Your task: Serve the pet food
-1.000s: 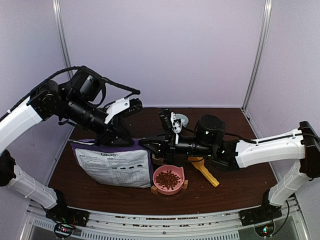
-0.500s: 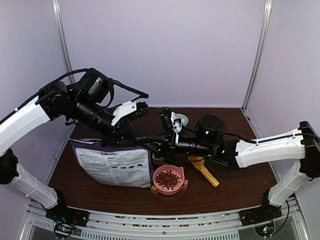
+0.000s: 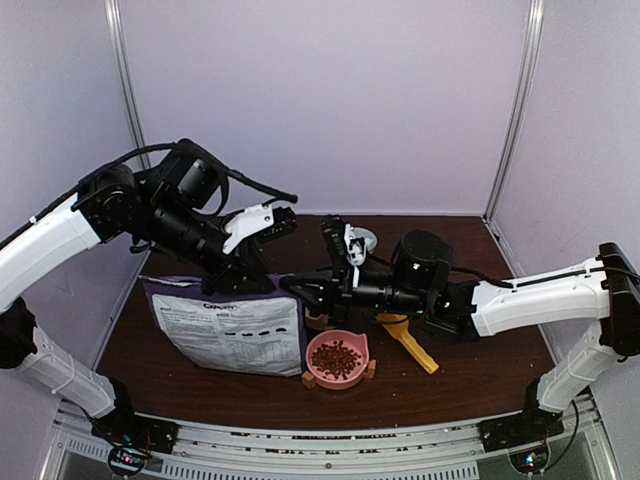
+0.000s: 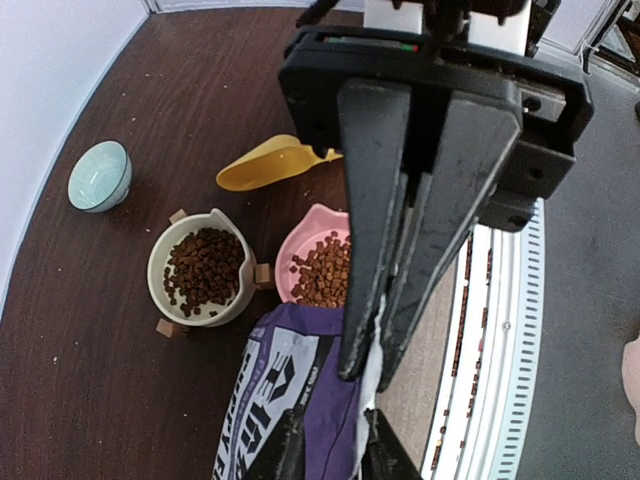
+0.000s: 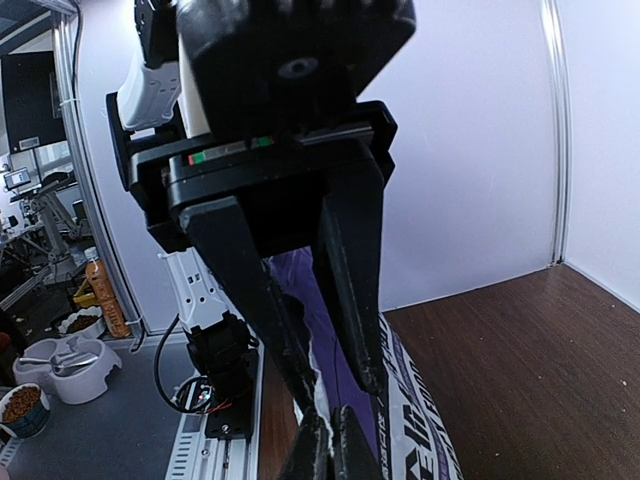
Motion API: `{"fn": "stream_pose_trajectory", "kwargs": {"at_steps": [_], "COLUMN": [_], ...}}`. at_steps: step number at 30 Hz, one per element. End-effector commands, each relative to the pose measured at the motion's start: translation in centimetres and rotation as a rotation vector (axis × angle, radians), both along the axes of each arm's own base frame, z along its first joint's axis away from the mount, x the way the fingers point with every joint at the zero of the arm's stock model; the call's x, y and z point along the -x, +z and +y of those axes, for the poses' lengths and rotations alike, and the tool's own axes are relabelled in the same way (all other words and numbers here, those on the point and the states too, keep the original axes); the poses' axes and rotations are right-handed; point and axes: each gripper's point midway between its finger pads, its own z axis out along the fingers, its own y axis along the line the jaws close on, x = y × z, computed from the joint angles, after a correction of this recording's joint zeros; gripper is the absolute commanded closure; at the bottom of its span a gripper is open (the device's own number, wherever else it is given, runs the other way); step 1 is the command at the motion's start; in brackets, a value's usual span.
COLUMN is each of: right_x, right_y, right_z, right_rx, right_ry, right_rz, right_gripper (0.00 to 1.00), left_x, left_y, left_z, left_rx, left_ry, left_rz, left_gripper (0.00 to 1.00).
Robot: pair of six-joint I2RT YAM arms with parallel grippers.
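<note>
The pet food is dark brown kibble [image 3: 337,357] filling a pink bowl [image 3: 312,345]. In the left wrist view it fills the pink bowl [image 4: 322,272] and a cream bowl [image 4: 203,270]. The purple-and-white bag [image 3: 230,335] stands upright left of the bowls. My left gripper [image 3: 262,284] is slightly open around the bag's torn white top edge [image 4: 365,375]. My right gripper [image 3: 296,288] meets it from the right. Its fingers [image 5: 342,395] are shut, with the bag's purple top [image 5: 420,440] between them.
A yellow scoop [image 3: 412,345] lies right of the pink bowl, under my right arm. A small teal bowl [image 3: 365,240] sits at the back. Small wooden blocks flank the bowls. The table's front rail runs close below the bag.
My left arm has shifted slightly, its gripper barely moving. The right arm and the bowls have not moved.
</note>
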Motion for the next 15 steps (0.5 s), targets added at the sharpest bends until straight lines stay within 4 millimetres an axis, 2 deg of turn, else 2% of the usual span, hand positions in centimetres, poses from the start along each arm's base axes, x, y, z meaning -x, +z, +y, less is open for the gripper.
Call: {"fn": "stream_pose_trajectory", "kwargs": {"at_steps": [1,3,7,12,14,15], "right_x": [-0.2,-0.3,-0.3,-0.3,-0.4,-0.4], "right_y": [2.9,2.9,2.7,2.6,2.7,2.7], "right_z": [-1.3,-1.3,-1.3,-1.5,-1.6,-1.6], "right_rx": [-0.083,-0.083,-0.080,-0.079,-0.081,-0.081], "right_ry": [-0.026,-0.027,-0.027,-0.031,-0.035,-0.036], "right_rz": [-0.023,-0.023,-0.021,-0.021,-0.023,-0.023], "right_gripper": [1.00,1.00,1.00,1.00,1.00,1.00], "left_x": [-0.7,-0.7,-0.7,-0.9,-1.3,-1.4], "left_y": [-0.1,-0.3,-0.2,-0.1,-0.2,-0.4], "left_z": [1.3,1.6,1.9,2.4,2.8,3.0], "left_rx": [-0.042,-0.055,-0.059,-0.069,-0.090,-0.101], "left_ry": [0.039,0.044,0.045,0.055,0.073,0.079], "left_rz": [-0.052,-0.057,-0.067,-0.090,-0.107,-0.114], "left_gripper": [0.79,0.82,1.00,1.00,0.85,0.81]}}
